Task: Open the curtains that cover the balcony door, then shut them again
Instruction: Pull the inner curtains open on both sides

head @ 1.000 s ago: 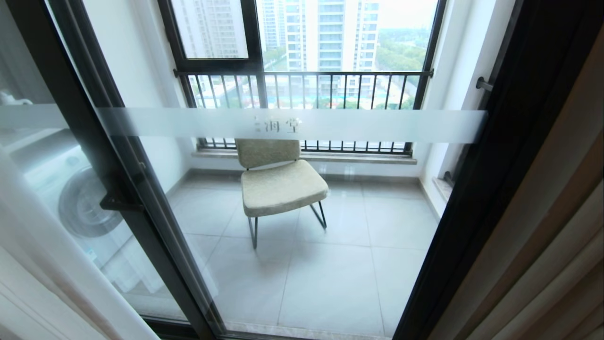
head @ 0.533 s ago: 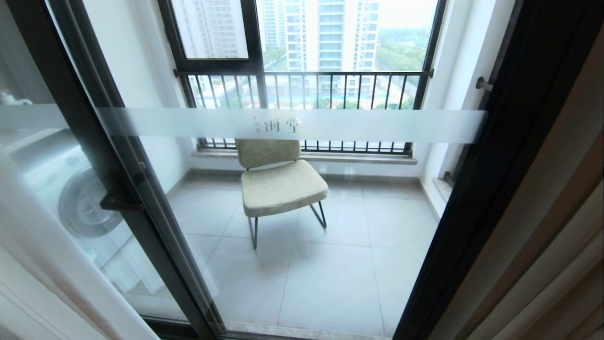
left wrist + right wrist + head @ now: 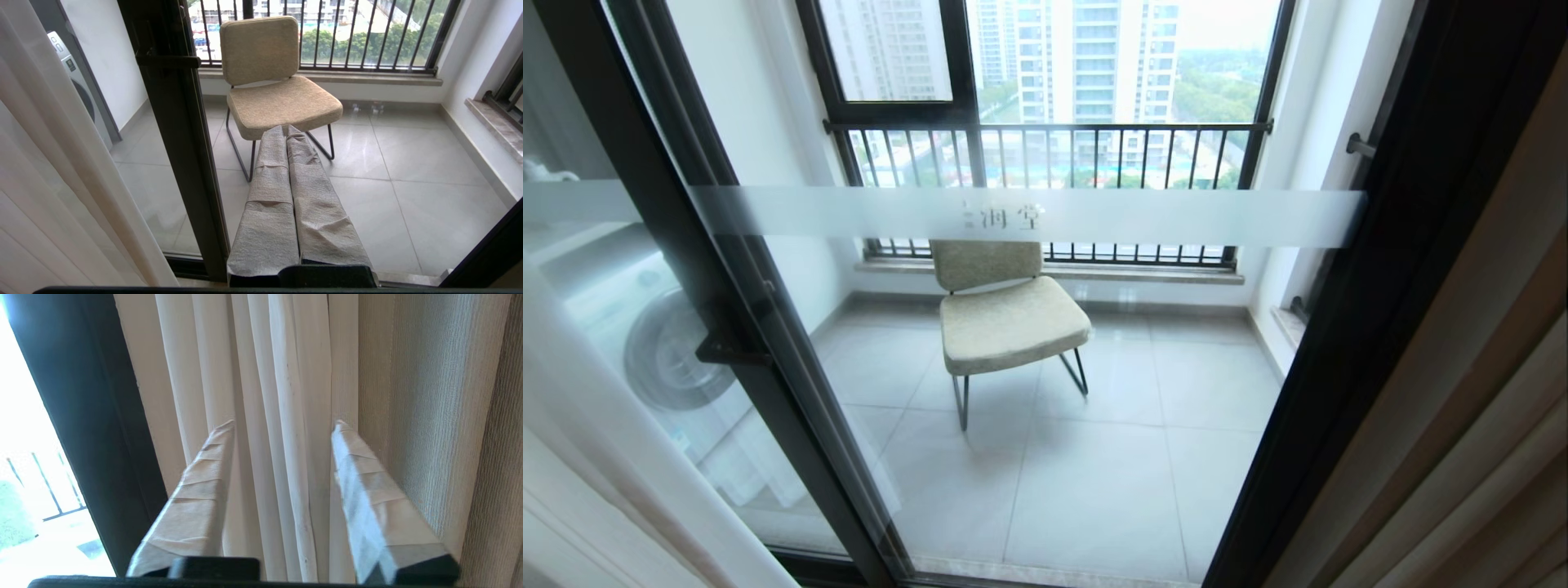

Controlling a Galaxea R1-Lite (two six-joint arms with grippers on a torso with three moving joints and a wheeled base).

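The balcony door [image 3: 1045,216] is clear glass with a frosted band, a black frame and a black handle [image 3: 731,347]. The curtains are drawn aside: a beige-grey drape [image 3: 1462,408] on the right, white sheer [image 3: 605,457] on the left. Neither gripper shows in the head view. In the right wrist view my right gripper [image 3: 284,425] stands open, its taped fingers straddling folds of white sheer [image 3: 282,375], with the beige-grey drape [image 3: 429,396] beside it and the black door frame [image 3: 90,416] on the other side. My left gripper [image 3: 284,130] is shut on nothing and points at the door glass.
Beyond the glass a beige chair [image 3: 1005,314] stands on the tiled balcony floor before the black-barred railing [image 3: 1045,131]. A washing machine [image 3: 645,343] sits behind the left pane. A small wall rod [image 3: 1360,147] juts out at the right.
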